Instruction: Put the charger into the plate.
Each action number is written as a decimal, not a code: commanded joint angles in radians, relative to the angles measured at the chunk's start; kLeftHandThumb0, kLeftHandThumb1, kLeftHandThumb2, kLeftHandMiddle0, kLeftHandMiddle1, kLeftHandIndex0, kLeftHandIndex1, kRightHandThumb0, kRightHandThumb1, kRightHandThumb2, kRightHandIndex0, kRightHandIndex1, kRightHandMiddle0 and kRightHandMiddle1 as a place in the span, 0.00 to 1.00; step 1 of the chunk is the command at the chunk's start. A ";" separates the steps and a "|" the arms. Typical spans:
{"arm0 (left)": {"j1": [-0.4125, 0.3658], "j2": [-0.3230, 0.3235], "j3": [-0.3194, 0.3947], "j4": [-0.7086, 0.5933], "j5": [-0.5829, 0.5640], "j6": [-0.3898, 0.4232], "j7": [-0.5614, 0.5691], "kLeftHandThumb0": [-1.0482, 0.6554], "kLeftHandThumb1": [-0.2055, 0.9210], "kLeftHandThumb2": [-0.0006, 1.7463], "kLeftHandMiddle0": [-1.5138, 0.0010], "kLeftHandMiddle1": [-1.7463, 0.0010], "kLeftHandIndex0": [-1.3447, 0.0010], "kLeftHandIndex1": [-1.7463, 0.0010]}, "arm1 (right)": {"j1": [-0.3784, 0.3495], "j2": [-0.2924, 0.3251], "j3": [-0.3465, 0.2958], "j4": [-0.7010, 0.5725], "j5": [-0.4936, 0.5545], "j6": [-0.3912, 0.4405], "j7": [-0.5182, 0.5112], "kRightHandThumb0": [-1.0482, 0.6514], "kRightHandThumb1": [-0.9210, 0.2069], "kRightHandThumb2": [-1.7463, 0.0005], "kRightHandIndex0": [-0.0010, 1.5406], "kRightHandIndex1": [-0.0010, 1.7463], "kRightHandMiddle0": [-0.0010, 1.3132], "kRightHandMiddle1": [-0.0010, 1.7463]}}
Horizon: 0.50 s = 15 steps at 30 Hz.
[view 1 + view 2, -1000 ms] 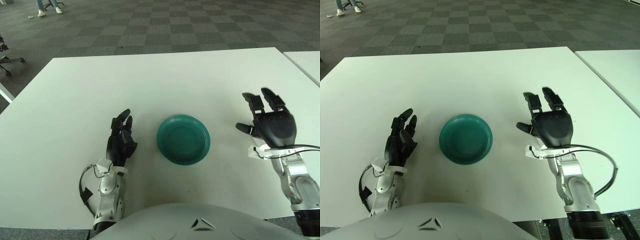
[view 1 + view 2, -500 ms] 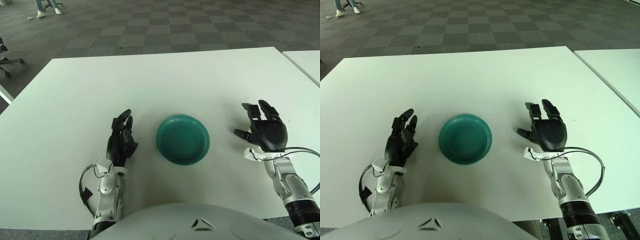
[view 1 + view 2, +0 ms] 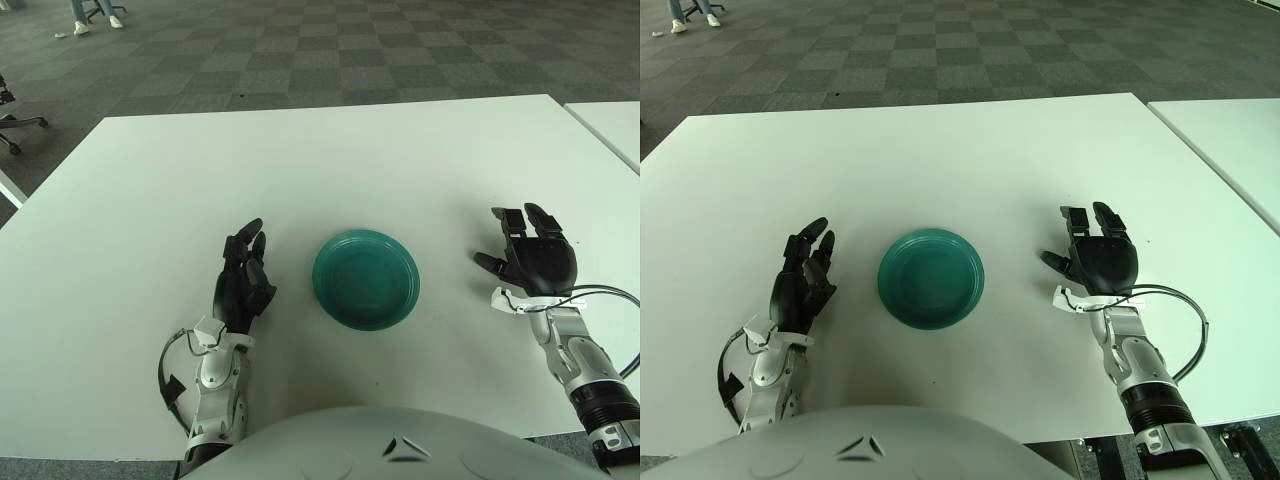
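White desk (image 3: 330, 160) out in front, and a teal plate (image 3: 365, 278) sits flat on it near the front edge, a second white desk (image 3: 1230, 130) just off to the right.

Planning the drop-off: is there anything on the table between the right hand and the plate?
Nothing visible. Only bare table lies between the open right hand and the green plate. No charger shows in either view.
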 commanded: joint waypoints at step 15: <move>0.052 0.015 0.008 0.086 0.040 0.006 0.015 0.12 1.00 0.58 0.84 1.00 1.00 0.61 | -0.029 -0.025 0.075 0.147 0.080 0.083 0.092 0.02 0.00 0.60 0.20 0.00 0.00 0.41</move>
